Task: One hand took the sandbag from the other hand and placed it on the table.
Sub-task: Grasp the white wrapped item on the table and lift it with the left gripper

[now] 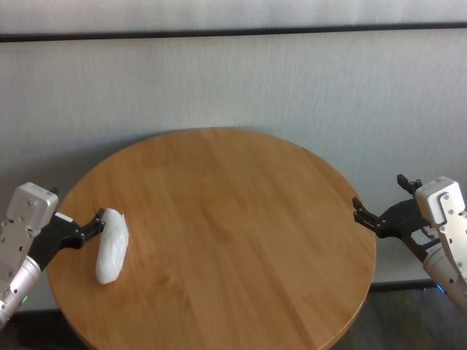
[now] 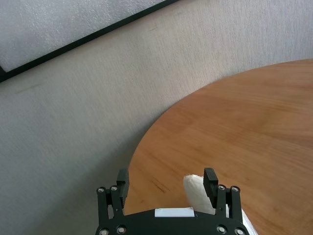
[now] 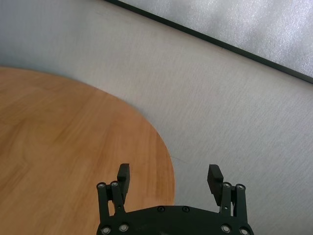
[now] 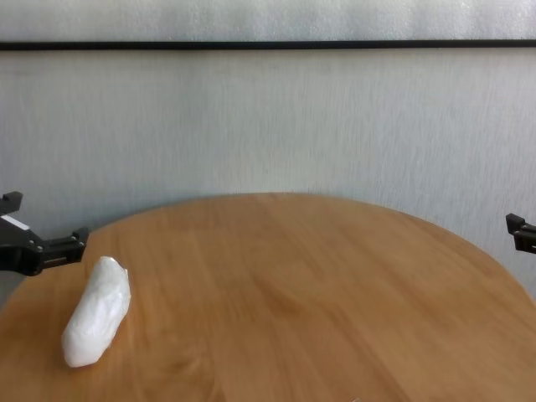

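— Where does the sandbag point(image 1: 112, 246) lie for you?

— You'll find it on the counter point(image 1: 233, 240), far over on the left side near the rim, lying lengthwise from front to back.

— And your hands?

— Your left hand point(image 1: 86, 226) sits at the counter's left rim, just beside the sandbag's far end; one fingertip point(image 2: 211, 178) stands right next to it. Your right hand point(image 1: 379, 208) is off the counter's right rim, well apart from the sandbag. A wall stands behind the counter.

No readable text
No letters, labels, brands, numbers or signs can be made out on any surface in the head, chest or wrist views
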Controlling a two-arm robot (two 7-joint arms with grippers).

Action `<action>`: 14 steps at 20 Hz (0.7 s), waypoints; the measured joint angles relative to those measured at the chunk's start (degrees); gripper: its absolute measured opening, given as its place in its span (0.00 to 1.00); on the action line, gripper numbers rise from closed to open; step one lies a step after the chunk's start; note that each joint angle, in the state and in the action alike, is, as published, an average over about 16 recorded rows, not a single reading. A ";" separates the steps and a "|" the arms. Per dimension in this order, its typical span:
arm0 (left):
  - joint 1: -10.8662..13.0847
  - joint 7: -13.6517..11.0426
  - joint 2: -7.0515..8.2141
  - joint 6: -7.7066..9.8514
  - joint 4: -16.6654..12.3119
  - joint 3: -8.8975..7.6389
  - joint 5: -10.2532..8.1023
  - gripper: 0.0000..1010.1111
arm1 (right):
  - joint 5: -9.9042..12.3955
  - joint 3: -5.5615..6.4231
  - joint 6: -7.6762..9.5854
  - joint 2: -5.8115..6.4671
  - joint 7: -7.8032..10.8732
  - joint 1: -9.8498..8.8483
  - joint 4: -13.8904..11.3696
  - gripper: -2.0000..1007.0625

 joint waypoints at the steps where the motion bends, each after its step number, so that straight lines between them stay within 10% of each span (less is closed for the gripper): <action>1: 0.01 -0.01 0.00 0.01 -0.01 -0.01 0.01 0.99 | 0.00 0.00 0.00 0.00 0.00 0.00 0.00 0.99; 14: 1.82 0.32 0.31 3.91 -3.64 -1.83 -0.18 0.99 | 0.00 0.00 0.00 0.00 0.00 0.00 0.00 0.99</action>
